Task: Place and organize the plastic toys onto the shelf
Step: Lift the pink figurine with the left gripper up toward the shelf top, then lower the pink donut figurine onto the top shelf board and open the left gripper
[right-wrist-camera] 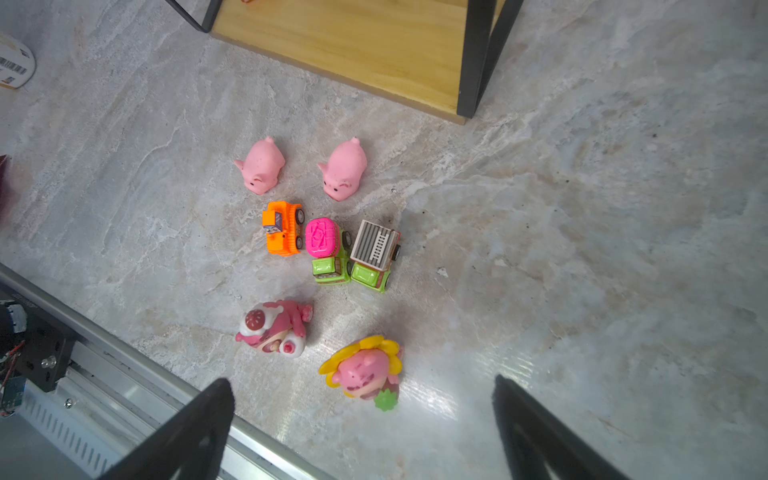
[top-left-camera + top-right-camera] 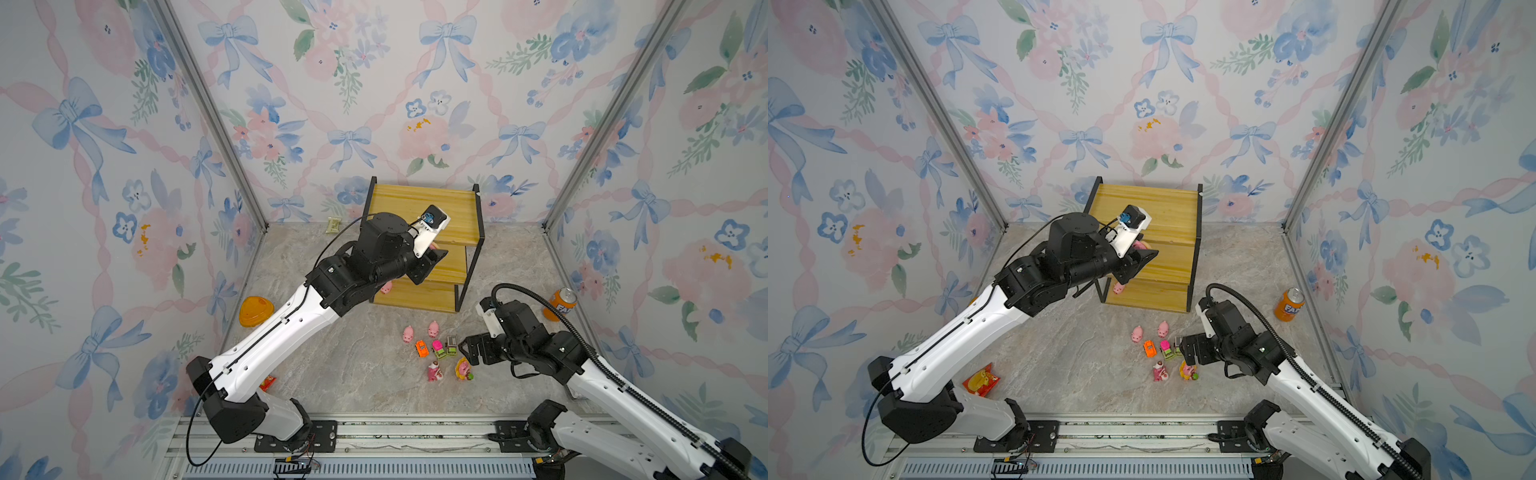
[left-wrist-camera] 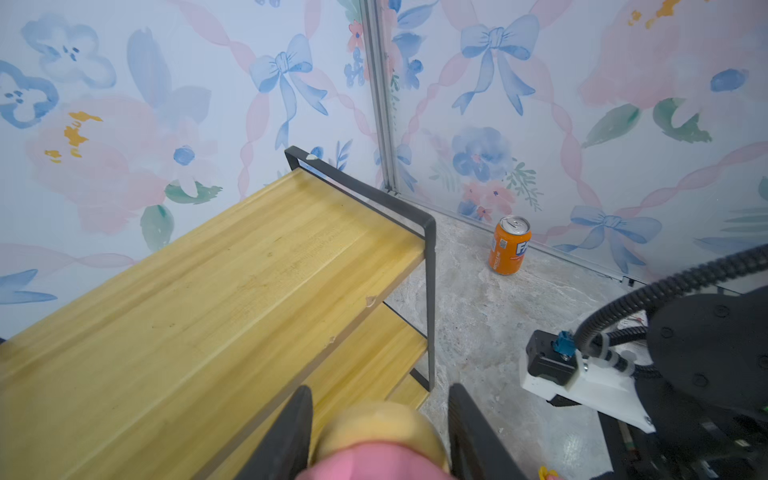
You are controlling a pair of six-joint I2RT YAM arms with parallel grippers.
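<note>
Floral wallpaper with blue bows lines the walls around a grey marble-patterned counter (image 2: pixel 332 374). One three-tier shelf of yellow wooden boards in a thin black metal frame (image 2: pixel 419 208) stands at the back of it.

Three pale pink plastic pigs show. The shelf pig (image 2: pixel 386 287) sits on the lowest board near its left end, partly covered by the left arm. The first counter pig (image 1: pixel 261 166) and the second counter pig (image 1: pixel 345 170) lie side by side in front of the shelf.

Three cars stand in a row just nearer:
- an orange mini car (image 1: pixel 283 227);
- a pink-and-green mini car (image 1: pixel 326 249);
- touching that one, a striped brown-and-green mini car (image 1: pixel 374 255).

Nearer still are two darker pink bear figurines, a white-patched bear (image 1: pixel 274 328) and a yellow-petalled bear (image 1: pixel 365 372).

The right claw (image 1: pixel 361 382) hangs near the yellow-petalled bear, fingers spread wide and holding nothing. The left claw (image 3: pixel 380 397) pinches a pink toy with a pale yellow top (image 3: pixel 374 432) at the front edge of the shelf's top board. That toy is blurred and cut off by the frame edge, so its kind cannot be told. In both top views only a sliver of pink shows at the claw.

One orange soda can (image 2: pixel 561 303) stands by the right wall. One orange-lidded tub (image 2: pixel 255 311) sits by the left wall. One red-and-yellow packet (image 2: pixel 980 380) lies near the left arm's base and is mostly hidden in a top view.
</note>
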